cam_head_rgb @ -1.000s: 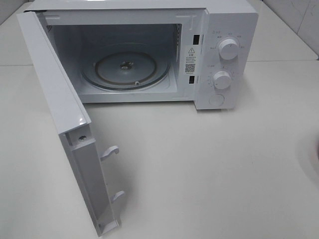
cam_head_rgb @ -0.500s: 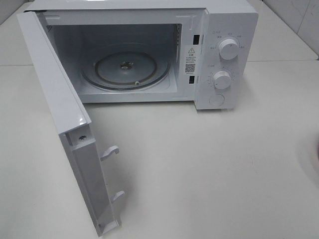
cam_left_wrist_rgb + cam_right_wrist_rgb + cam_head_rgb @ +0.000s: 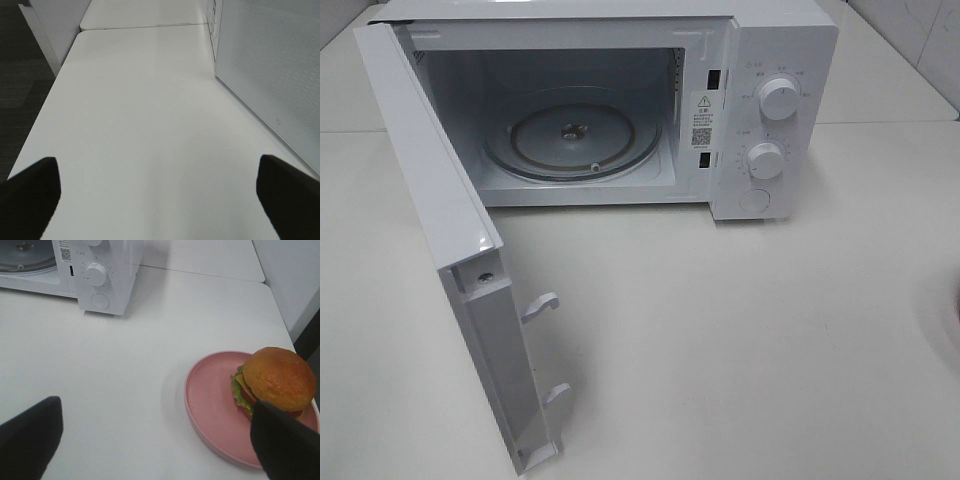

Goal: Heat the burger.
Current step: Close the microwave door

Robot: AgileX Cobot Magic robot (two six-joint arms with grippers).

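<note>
Nothing has moved; burger [image 3: 278, 378] sits upright, dome up.

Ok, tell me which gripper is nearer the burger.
Right. The right gripper hangs open just by the burger on its pink plate; the left gripper shows bare table and the microwave's open door.

The high camera looks steeply down on the open microwave [image 3: 620, 110] at twelve o'clock. Both wrist cameras skim low over the counter [image 3: 140, 125]. The right wrist view shares the microwave's dials.
</note>
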